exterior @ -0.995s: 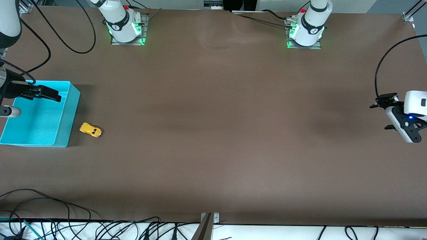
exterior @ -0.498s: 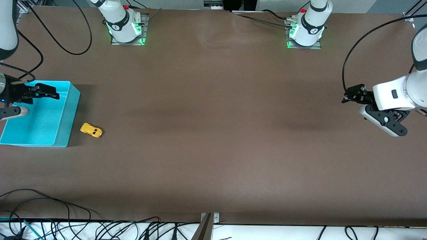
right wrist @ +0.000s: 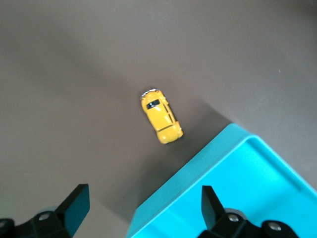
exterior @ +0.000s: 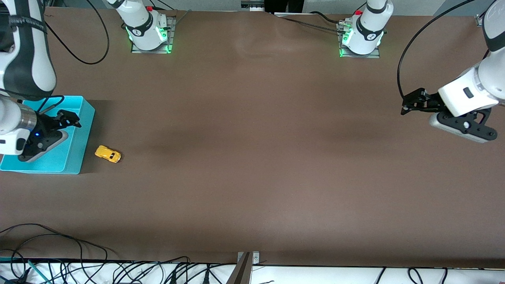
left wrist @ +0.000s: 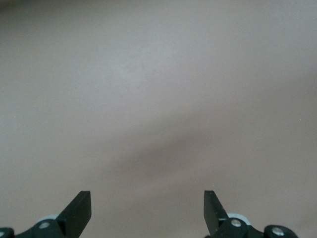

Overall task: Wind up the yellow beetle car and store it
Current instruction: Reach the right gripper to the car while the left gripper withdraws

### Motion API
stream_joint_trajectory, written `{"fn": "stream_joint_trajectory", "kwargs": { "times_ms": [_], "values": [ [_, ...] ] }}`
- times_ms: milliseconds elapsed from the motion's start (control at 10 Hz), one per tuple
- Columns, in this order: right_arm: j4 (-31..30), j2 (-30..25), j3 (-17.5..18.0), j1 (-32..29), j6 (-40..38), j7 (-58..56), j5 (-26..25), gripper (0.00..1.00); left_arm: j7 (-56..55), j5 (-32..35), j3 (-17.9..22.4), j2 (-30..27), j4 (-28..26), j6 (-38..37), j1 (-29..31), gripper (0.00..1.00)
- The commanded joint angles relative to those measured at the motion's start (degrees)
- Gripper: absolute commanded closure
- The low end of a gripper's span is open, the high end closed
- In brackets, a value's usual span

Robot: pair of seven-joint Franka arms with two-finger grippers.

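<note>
Meanwhile the yellow beetle car (exterior: pixel 107 154) sits beside the turquoise bin (exterior: pixel 81 134) — right hand (exterior: pixel 69 118) spread over it, left hand (exterior: pixel 410 105) spread over bare tabletop (exterior: pixel 252 157).

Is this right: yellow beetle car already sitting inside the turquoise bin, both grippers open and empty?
Not quite. The yellow beetle car sits on the table beside the turquoise bin, not in it; the front view shows this. The rest holds: right gripper over the bin, left gripper over bare table, both open and empty.

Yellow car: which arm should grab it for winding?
Right. The right gripper hangs open over the turquoise bin, and the yellow car sits on the table just beside that bin. The left gripper, also open, is at the table's other end.
</note>
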Motion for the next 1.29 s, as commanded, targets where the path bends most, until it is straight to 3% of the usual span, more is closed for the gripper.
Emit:
{"fn": "stream_joint_trajectory", "kwargs": {
  "times_ms": [0,398,697,1195],
  "values": [
    [-6.1,0.2,-1.4,-0.7,8.7,-11.3,-0.4,0.00,-7.7,0.9,0.4,-7.4,-8.7,3.4,-1.0,0.00],
    [-6.2,9.5,-1.4,-2.6,19.3,-27.4,6.4,0.00,-7.7,1.6,0.3,-7.5,-8.6,2.9,-1.8,0.00],
    [-6.2,13.2,-1.4,-2.6,23.7,-38.3,14.9,0.00,-8.1,1.8,0.4,-6.3,-6.5,1.2,-1.7,0.00],
    [-10.0,13.9,-1.0,-2.2,30.9,-38.4,15.1,0.00,-8.1,4.9,-0.1,-6.4,-6.4,1.2,-2.1,0.00]
  ]
}}
